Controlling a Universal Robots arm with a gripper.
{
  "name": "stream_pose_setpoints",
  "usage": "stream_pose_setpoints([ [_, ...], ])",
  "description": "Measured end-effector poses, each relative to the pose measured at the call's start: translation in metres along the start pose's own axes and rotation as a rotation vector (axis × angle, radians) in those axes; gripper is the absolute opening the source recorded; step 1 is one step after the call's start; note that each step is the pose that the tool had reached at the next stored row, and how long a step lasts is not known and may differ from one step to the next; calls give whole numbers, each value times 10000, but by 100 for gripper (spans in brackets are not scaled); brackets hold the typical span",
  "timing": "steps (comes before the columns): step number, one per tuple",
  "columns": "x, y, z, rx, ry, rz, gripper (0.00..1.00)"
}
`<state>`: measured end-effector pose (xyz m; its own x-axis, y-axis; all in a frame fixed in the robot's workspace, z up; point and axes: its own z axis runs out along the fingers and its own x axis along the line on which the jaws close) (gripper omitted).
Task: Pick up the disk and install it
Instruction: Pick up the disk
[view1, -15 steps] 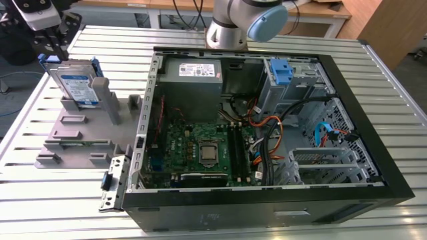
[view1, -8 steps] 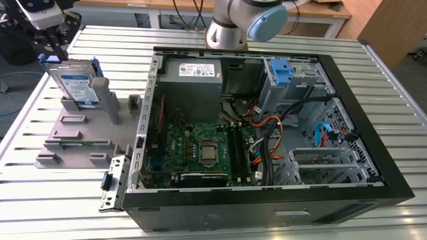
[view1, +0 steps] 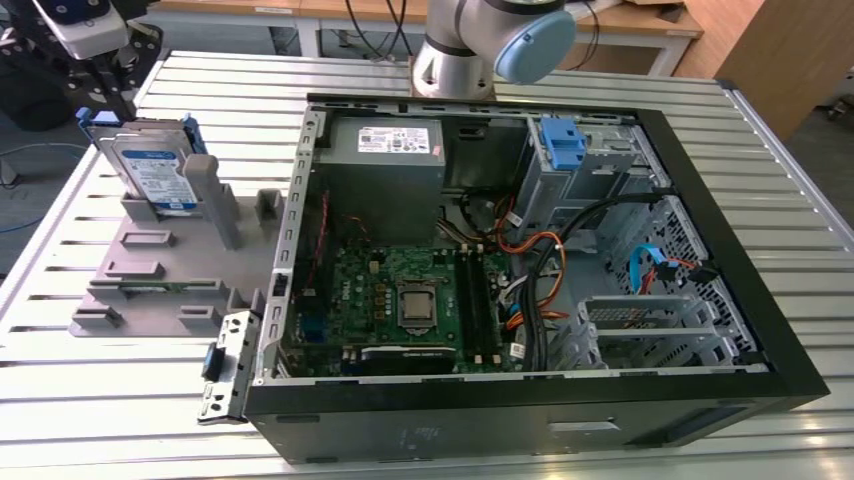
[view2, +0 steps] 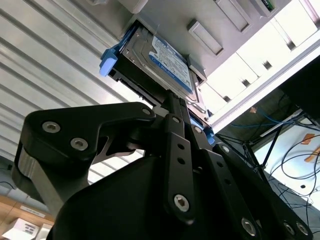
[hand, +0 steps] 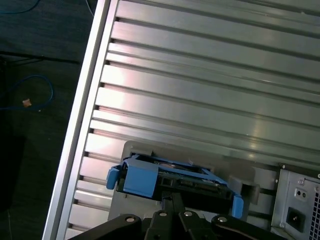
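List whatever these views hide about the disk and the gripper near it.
- Contact between gripper and disk: in the second wrist view, the gripper's own black body covers the meeting spot.
- Disk's lower end: in the exterior view, the posts of the grey holder cover it.
- Disk's label: in the first wrist view, the disk is edge-on and the label faces away.

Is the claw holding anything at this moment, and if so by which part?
It cannot be told. The claw is at the upper edge of the disk, which stands upright in the grey holder; no clamp is visible.
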<state>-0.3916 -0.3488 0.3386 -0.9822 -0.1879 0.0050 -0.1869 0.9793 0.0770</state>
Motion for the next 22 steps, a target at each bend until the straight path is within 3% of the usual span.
stream_pose_setpoints([
  [11, 0, 0, 0, 1, 18, -243, 11],
  [17, 0, 0, 0, 4, 63, -828, 11],
  [22, 0, 0, 0, 4, 65, -833, 11],
])
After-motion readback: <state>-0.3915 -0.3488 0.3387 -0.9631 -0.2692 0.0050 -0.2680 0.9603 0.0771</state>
